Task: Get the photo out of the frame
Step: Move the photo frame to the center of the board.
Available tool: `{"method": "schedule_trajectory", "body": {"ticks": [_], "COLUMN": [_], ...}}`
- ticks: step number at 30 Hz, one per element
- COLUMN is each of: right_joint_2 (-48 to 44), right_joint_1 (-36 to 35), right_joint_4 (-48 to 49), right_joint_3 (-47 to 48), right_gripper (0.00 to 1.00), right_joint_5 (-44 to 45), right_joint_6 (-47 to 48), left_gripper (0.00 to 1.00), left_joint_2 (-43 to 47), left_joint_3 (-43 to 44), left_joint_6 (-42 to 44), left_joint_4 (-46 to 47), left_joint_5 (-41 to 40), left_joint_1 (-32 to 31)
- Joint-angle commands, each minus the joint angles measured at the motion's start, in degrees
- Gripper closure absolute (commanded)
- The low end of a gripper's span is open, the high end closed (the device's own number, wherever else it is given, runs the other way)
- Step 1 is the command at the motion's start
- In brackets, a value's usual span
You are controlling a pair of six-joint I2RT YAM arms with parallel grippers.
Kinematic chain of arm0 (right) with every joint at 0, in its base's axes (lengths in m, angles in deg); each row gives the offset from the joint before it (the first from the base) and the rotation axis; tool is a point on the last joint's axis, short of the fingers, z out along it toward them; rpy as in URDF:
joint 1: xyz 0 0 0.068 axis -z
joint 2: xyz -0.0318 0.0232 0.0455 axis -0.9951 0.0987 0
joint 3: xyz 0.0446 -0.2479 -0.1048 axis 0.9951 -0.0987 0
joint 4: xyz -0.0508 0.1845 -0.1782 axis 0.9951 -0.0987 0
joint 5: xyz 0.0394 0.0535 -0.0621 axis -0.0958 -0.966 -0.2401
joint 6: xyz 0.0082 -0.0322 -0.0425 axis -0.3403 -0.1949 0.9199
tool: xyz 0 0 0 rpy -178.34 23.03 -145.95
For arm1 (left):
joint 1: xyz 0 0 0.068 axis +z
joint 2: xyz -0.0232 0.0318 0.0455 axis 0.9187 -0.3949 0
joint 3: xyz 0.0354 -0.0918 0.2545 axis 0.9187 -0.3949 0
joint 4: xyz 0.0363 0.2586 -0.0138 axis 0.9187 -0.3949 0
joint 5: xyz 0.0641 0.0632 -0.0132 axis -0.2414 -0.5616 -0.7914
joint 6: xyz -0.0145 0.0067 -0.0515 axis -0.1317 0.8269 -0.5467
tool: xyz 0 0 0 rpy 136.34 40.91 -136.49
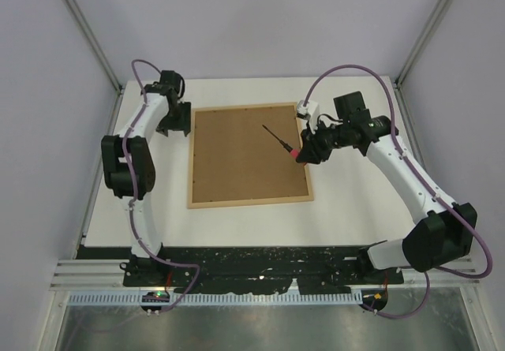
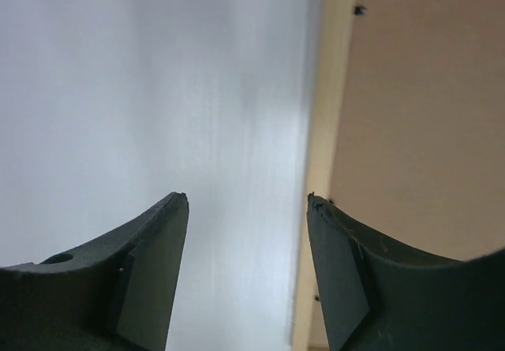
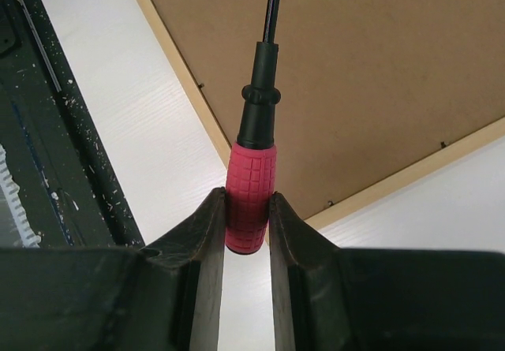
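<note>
We see the large thin light-wood picture frame [image 1: 248,155] lying face down in the middle of the white table [image 1: 347,201], brown fibreboard back up. Our right claw [image 3: 245,196] grips the red ribbed handle of a black-shafted screwdriver [image 3: 252,169], whose shaft reaches over the back panel near the frame's right edge. Our left claw [image 2: 247,201] hangs at the frame's far left edge, jaws wide apart with nothing between them.

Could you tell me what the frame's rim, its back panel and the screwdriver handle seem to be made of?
The frame's rim looks like pale matte wood. Its back panel looks like brown fibreboard, even and grainless. The screwdriver handle is probably red rubber or plastic, moulded in a grid.
</note>
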Motion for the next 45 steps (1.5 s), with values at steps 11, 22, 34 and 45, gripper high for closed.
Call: {"method": "schedule_trajectory", "body": {"ticks": [11,22,34,45], "right_joint_2": [-1.68,-5.29,3.84,25.90], "right_joint_1": [-1.88,-1.80,-1.80,-1.71], "right_joint_4": [5.38,6.62,16.43,32.97], "right_joint_3": [-2.98,-6.32,-6.77,1.06], "right_gripper": [0.92,0.92,0.92,0.92], "right_joint_5": [-1.82,-0.16,6.78,18.47], "right_joint_6": [0.05,1.81,-4.05,-24.11], "left_gripper": [0.25,0.01,0.00,0.00], "left_joint_2": [-15.65,-23.21,-21.98,-19.44], "left_joint_3": [18.79,26.63,25.04,21.54], "left_joint_6": [14.34,22.78,24.54,23.40], "left_joint_4": [-12.55,-16.62,-15.81,-14.59], "left_joint_5": [-25.51,-35.18,-33.25,-32.29], "left_joint_1": [-4.63,-8.23,-8.06,-7.97]}}
